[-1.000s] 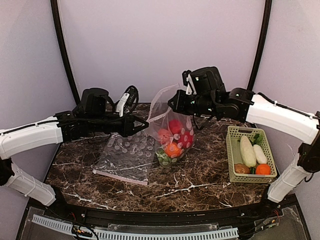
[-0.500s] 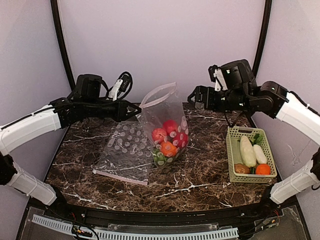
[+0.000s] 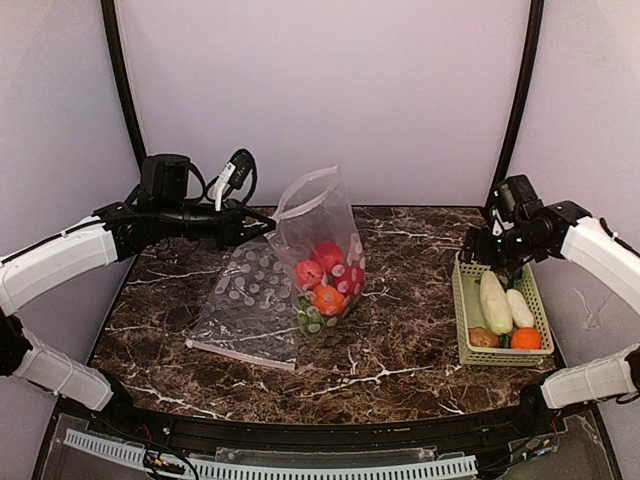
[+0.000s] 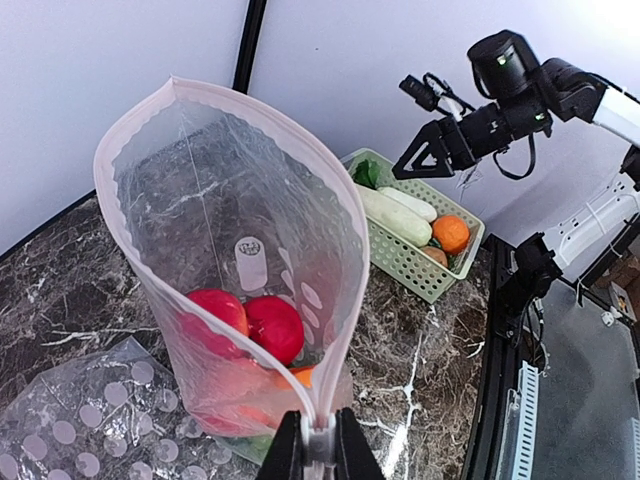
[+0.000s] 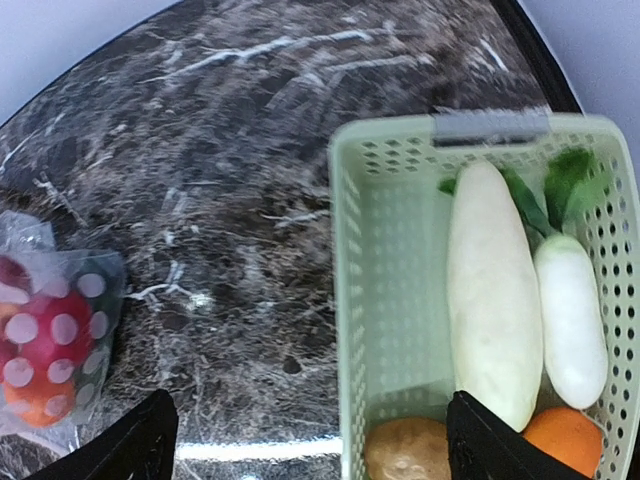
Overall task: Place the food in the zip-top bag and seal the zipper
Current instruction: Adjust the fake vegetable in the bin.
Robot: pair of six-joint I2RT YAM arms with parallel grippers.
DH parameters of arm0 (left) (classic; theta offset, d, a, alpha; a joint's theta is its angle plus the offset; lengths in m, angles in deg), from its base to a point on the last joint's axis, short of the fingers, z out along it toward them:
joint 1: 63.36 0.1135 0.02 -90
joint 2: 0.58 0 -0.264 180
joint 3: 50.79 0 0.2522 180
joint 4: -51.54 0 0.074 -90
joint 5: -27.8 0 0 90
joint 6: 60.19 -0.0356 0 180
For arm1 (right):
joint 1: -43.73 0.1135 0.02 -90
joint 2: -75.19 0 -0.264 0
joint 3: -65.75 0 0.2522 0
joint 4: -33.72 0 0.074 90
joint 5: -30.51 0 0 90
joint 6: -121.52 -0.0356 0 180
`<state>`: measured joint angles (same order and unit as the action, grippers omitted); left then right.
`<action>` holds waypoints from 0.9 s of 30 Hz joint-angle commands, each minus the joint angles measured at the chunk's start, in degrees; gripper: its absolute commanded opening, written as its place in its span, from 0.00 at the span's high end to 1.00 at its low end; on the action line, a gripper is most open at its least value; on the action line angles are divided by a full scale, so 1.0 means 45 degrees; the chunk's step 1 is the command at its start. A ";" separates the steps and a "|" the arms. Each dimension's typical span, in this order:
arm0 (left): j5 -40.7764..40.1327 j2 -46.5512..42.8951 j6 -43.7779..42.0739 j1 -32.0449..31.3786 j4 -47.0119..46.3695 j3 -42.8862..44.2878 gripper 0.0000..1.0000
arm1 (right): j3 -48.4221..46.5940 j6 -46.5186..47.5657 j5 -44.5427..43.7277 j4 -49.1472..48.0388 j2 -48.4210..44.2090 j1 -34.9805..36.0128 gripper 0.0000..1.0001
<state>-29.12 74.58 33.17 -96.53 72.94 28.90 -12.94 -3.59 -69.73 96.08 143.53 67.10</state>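
The left gripper [image 4: 320, 448] is found pressed together on the zipper [image 4: 180, 86] at the mouth of the zip-top bag [image 3: 322, 245]. The bag is held upright and gaping on the marbled table [image 3: 400, 350], left of centre. Red apples [image 4: 255, 322] and an orange piece [image 3: 328, 298] are seen inside (the greens at the bottom are blurred). A second bag [image 3: 245, 305] lies flat beside it. The right gripper [image 5: 310, 455] is spread wide and empty above the green basket [image 5: 345, 300], in which two white radishes [image 5: 495, 300] are lodged.
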 commanded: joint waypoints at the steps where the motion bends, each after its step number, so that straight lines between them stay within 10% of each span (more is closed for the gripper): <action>1: 0.0821 -0.0838 0.0101 0.0302 -0.1591 -0.0965 0.99 | 0.1539 -0.0989 0.1257 0.0389 -0.0836 -0.1461 0.11; 10: 0.0948 -0.1116 0.0503 0.0359 -0.2037 -0.1421 0.99 | 0.4388 -0.2796 0.1348 0.0400 -0.2619 -0.3608 0.13; 27: 0.0520 -0.1257 0.0281 0.0398 -0.1776 -0.1341 0.99 | 0.5727 -0.4947 0.3051 0.1183 -0.1862 -0.2274 0.20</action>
<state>-26.30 71.47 35.13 -95.07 66.19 22.87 11.45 -20.68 -57.01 100.67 133.56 55.08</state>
